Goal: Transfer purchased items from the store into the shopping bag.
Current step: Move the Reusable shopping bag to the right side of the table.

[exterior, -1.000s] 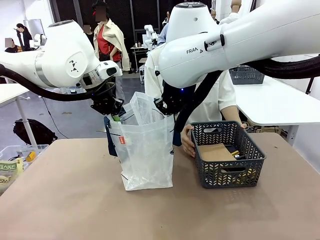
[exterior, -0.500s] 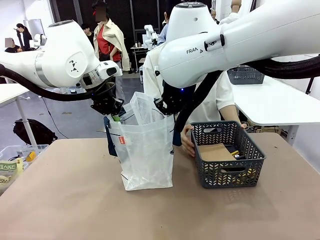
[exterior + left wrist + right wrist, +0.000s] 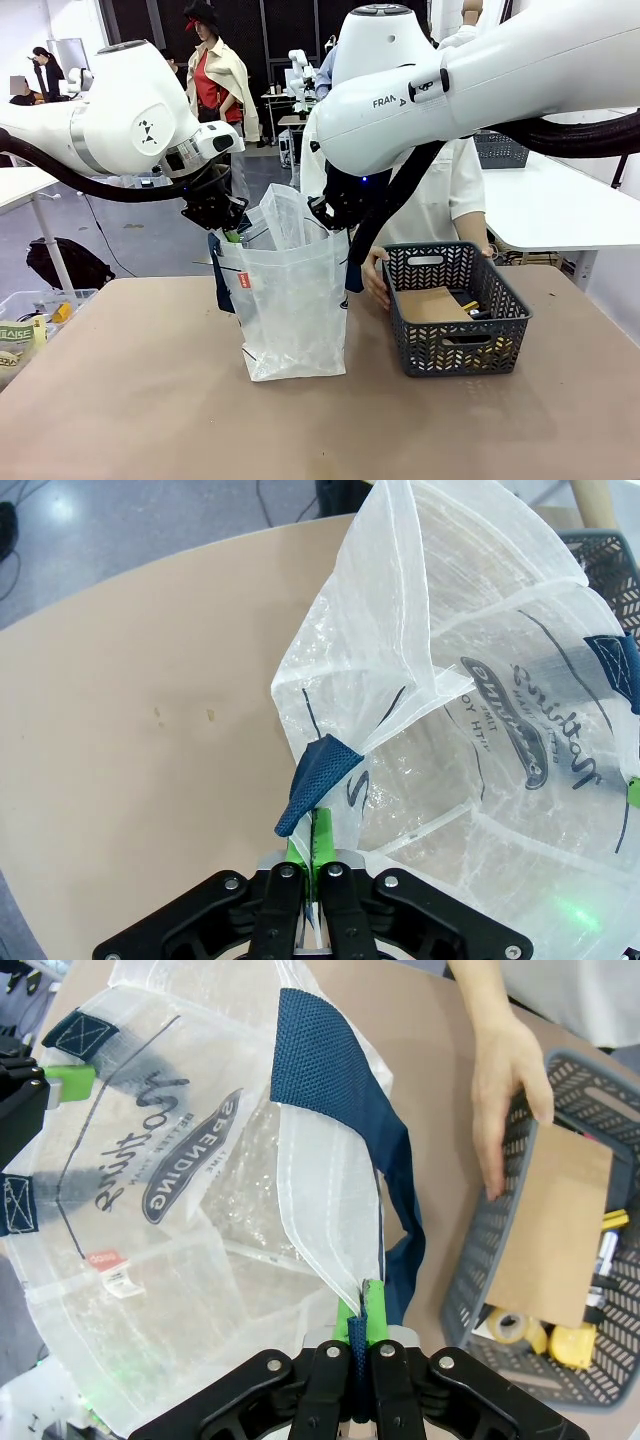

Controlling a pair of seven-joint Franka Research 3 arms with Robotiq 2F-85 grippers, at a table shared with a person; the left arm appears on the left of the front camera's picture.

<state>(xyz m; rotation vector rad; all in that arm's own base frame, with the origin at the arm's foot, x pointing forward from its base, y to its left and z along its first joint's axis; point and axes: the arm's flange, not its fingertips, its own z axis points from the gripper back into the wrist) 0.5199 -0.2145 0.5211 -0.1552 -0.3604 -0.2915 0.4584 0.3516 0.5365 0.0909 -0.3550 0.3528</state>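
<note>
The translucent shopping bag (image 3: pixel 290 300) with navy handles stands on the tan table, held wide by both arms. My left gripper (image 3: pixel 315 865) is shut on the bag's rim by a navy strap end (image 3: pixel 315 780), at the bag's left side (image 3: pixel 232 232). My right gripper (image 3: pixel 362 1335) is shut on the opposite rim and navy handle (image 3: pixel 335 1110). The dark grey basket (image 3: pixel 455 305) sits to the bag's right, holding a brown cardboard piece (image 3: pixel 550 1220), yellow items (image 3: pixel 560 1345) and a tape roll (image 3: pixel 510 1325). A person's hand (image 3: pixel 505 1080) rests on the basket's left side.
The person in white stands behind the basket at the far edge (image 3: pixel 440 190). A clear bin (image 3: pixel 25 325) with goods sits at the table's left end. A white table (image 3: pixel 550 205) stands at the back right. Bare tabletop (image 3: pixel 320 430) lies in front of bag and basket.
Both arms and the bag hold still. The person behind the basket has shifted slightly; the hand stays at the basket.
</note>
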